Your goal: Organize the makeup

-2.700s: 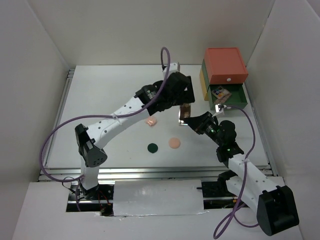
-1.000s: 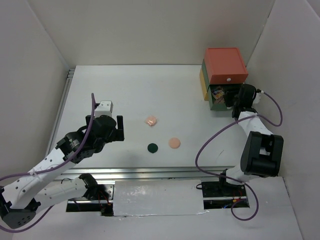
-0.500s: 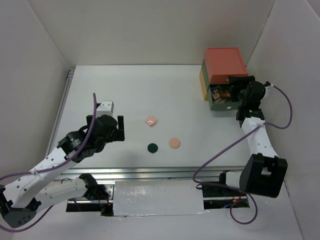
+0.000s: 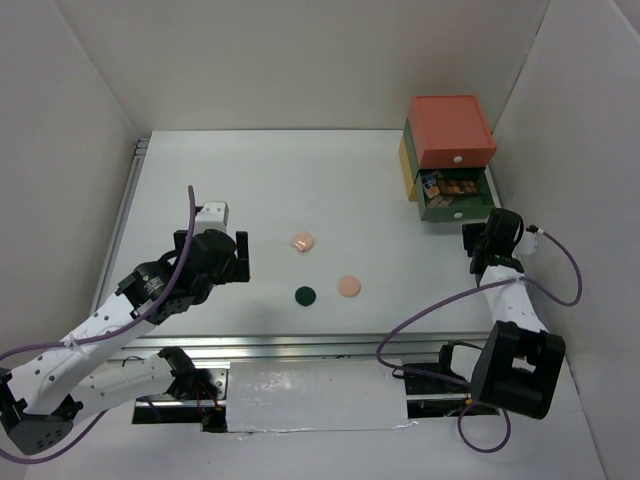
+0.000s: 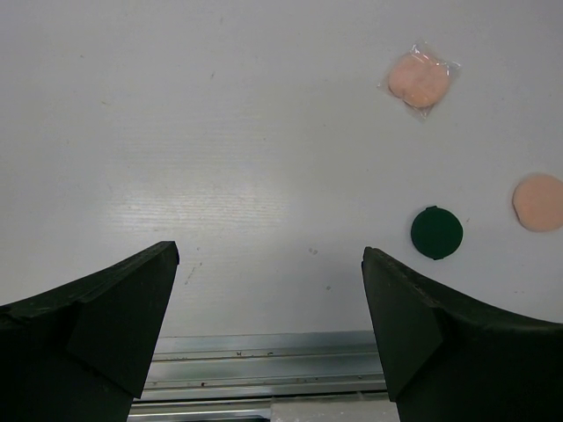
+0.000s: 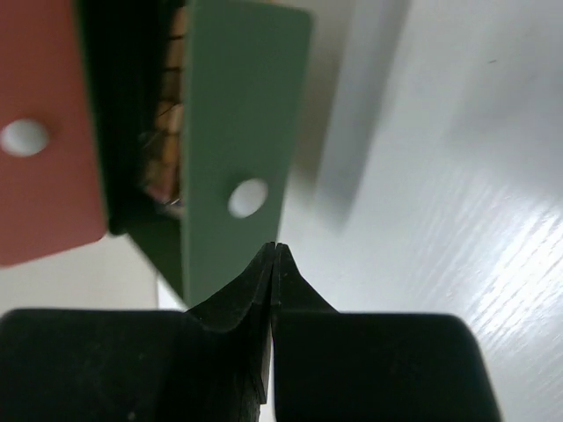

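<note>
The dark-green compact (image 4: 306, 295), peach compact (image 4: 348, 285) and pink compact (image 4: 302, 242) lie loose on the worktop (image 4: 250, 180), with the left tool (image 4: 211, 250) hovering released beside them. Farther off, the right tool (image 6: 274, 264), clenched empty, faces the open green drawer (image 4: 455, 211) holding palettes (image 4: 452, 187). The next move is probably the right tool pushing the drawer closed.

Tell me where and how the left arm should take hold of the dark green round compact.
Grip the dark green compact across its round rim, fingers on opposite edges, coming straight down from above. It lies flat on the table as a thin disc, so only the rim can be pinched, and the peach compact sits apart, leaving room. The left gripper is open.
</note>
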Available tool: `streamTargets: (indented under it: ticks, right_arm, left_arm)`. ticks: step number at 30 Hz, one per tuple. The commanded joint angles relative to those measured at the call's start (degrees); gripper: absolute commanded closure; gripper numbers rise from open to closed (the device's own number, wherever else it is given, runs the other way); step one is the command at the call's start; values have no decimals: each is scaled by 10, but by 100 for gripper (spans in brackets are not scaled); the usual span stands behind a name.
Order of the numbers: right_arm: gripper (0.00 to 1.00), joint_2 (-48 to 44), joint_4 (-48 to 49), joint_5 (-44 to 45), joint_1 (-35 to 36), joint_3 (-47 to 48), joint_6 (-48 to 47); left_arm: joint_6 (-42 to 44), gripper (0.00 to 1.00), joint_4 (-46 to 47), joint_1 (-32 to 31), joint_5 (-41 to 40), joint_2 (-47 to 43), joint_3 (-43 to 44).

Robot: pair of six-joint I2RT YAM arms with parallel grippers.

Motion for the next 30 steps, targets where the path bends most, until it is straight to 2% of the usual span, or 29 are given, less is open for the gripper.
streamTargets:
  ticks: [1, 4, 5, 11, 21, 30]
  right_arm:
    - [100, 46, 19, 8, -12, 18, -16]
    - [100, 101, 61, -27, -17, 26, -27]
    - [100, 125, 104, -54, -19, 23, -29]
    - [100, 189, 160, -72, -23, 46, -26]
    - [100, 237, 158, -95, -23, 117, -40]
    - [100, 308, 200, -139, -20, 151, -22]
  left_arm:
    - [5, 1, 8, 0, -13, 1, 3]
    - [6, 1, 9, 0, -12, 6, 3]
    - [7, 1, 9, 1, -12, 8, 3]
    - [10, 0, 8, 1, -9, 24, 3]
    - [17, 1, 10, 1, -4, 39, 5]
    - [19, 1, 9, 1, -2, 47, 6]
